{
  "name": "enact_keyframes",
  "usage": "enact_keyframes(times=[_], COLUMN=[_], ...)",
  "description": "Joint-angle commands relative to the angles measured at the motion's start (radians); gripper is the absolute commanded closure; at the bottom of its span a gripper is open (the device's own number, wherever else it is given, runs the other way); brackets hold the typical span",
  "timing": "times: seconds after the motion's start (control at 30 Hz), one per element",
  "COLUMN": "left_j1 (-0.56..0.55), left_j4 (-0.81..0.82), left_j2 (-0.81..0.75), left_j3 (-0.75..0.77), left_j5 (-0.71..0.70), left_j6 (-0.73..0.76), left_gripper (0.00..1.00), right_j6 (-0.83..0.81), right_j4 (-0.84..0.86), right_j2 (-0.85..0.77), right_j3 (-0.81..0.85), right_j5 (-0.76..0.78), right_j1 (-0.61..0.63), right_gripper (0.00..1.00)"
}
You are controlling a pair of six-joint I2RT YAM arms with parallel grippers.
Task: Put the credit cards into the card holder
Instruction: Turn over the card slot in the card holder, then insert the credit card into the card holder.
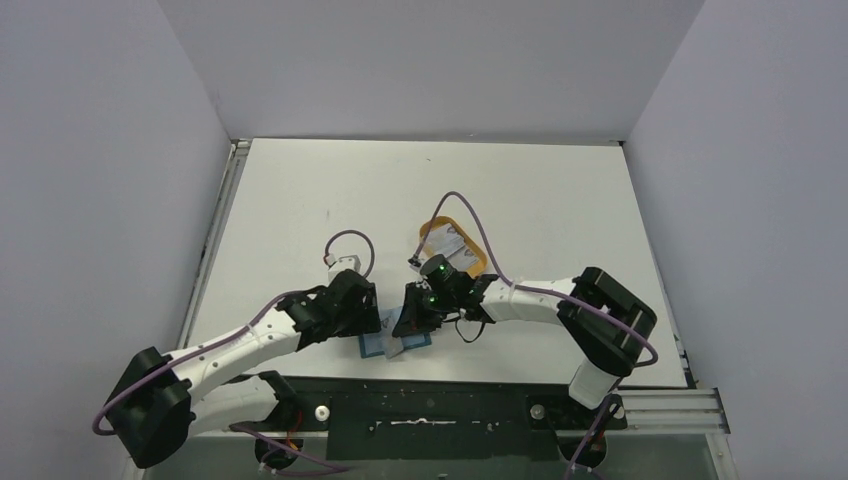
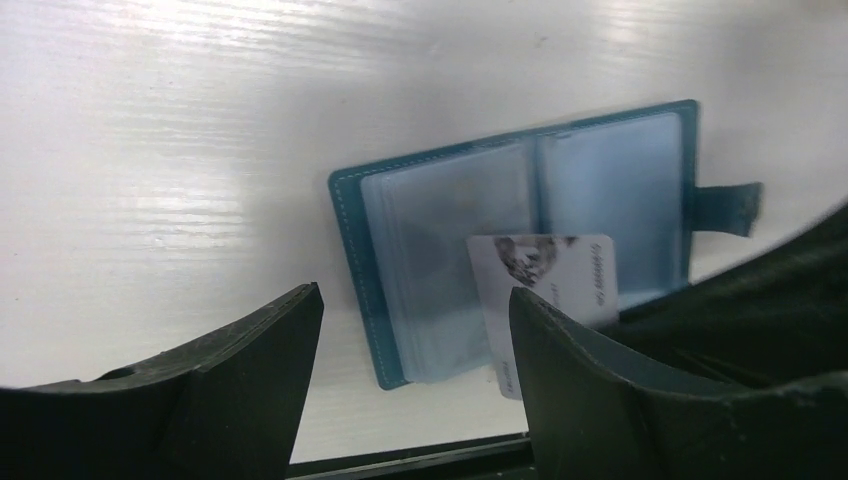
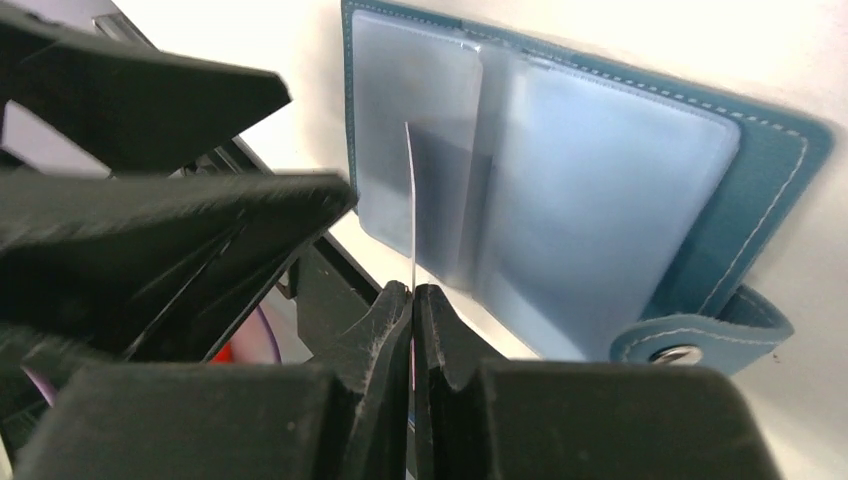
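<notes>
The right gripper [image 3: 412, 292] pinches a credit card [image 3: 410, 200] edge-on, its long axis aimed at the clear pockets of the teal card holder [image 3: 610, 190] lying open just beyond, while the left gripper [image 2: 415, 300] hangs open beside the holder.

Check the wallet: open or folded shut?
Open. The wallet lies spread on the table, both clear pocket pages facing up and the snap tab unfastened, sticking out at one side.
</notes>
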Motion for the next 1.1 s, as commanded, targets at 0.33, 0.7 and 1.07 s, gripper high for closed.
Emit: enact_keyframes(times=[0.33,0.7,1.07], left_j1=[0.060,0.022,-0.016], left_j4=[0.142,0.251,0.192], left_j2=[0.222,0.288,0.285], left_j3=[-0.030,-0.011,0.045], left_j5=[0.014,0.117,0.105], left_j6=[0.055,0.124,0.121], left_gripper=[0.57,0.88,0.74], right_j6=[-0.086,-0.085,-0.044], right_j4=[-0.161,-0.066,-0.116], right_j2=[-0.287,-0.429,-0.333], right_j3=[-0.060,-0.185,-0.131], right_j5=[0.068,0.101,0.101], right_j1=[-0.033,-0.122,-0.129], right_gripper=[1.00,1.00,1.00])
